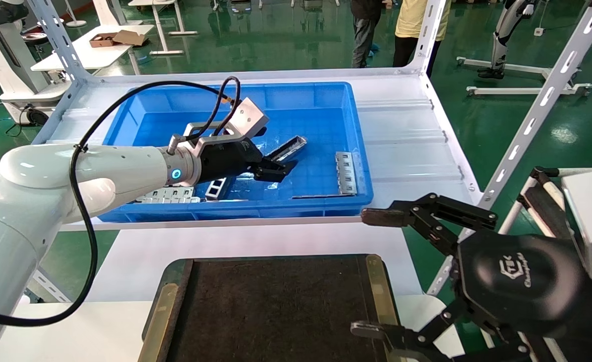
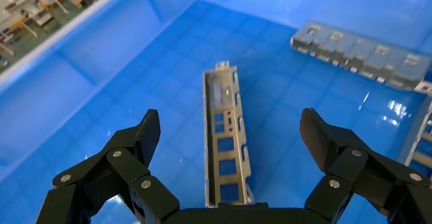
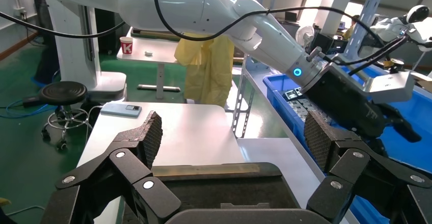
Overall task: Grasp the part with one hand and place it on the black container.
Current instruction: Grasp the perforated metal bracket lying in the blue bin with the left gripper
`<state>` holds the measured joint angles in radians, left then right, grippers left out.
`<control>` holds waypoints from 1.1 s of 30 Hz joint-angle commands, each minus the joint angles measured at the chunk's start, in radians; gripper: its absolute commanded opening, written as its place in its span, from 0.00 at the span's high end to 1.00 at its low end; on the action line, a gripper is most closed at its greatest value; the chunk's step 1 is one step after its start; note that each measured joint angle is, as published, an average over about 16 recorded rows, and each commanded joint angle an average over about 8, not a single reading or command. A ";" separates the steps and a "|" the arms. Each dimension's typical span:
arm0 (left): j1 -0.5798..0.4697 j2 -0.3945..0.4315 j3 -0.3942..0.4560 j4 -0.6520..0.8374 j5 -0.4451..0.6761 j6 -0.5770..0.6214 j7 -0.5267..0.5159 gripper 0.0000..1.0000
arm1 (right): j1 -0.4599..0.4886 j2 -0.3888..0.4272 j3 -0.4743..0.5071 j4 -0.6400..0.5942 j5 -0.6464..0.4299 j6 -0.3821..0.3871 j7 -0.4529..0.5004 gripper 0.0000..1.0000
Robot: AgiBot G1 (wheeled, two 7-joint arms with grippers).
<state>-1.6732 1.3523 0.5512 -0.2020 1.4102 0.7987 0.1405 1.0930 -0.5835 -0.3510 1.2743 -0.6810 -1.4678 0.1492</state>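
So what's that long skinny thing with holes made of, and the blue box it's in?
The part looks like thin sheet metal: silver-grey, dull shine, folded edges and sharp punched rectangular holes. The blue bin looks like moulded plastic: glossy, with bright light glare and a moulded grid on its floor. The left hand hovers open over the part, not touching it.
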 commanded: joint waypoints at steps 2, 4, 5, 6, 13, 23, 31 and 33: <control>-0.003 0.010 0.007 0.030 -0.006 -0.016 0.005 0.61 | 0.000 0.000 0.000 0.000 0.000 0.000 0.000 0.69; 0.000 0.011 0.015 0.032 -0.012 -0.023 -0.004 0.86 | 0.000 0.000 0.000 0.000 0.000 0.000 0.000 0.94; 0.001 0.011 0.020 0.032 -0.015 -0.026 -0.010 0.97 | 0.000 0.000 0.000 0.000 0.000 0.000 0.000 1.00; 0.002 0.012 0.024 0.031 -0.018 -0.029 -0.015 1.00 | 0.000 0.000 0.000 0.000 0.000 0.000 0.000 1.00; 0.014 0.012 0.061 0.017 -0.036 -0.048 -0.047 1.00 | 0.000 0.000 0.000 0.000 0.000 0.000 0.000 1.00; 0.027 0.010 0.108 0.010 -0.064 -0.065 -0.080 1.00 | 0.000 0.000 0.000 0.000 0.000 0.000 0.000 1.00; 0.033 0.008 0.138 0.006 -0.089 -0.066 -0.091 1.00 | 0.000 0.000 -0.001 0.000 0.000 0.000 0.000 1.00; 0.034 0.007 0.144 0.005 -0.096 -0.064 -0.092 1.00 | 0.000 0.000 -0.001 0.000 0.000 0.000 0.000 1.00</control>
<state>-1.6400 1.3591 0.6932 -0.1973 1.3128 0.7365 0.0496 1.0932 -0.5833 -0.3516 1.2743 -0.6806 -1.4676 0.1490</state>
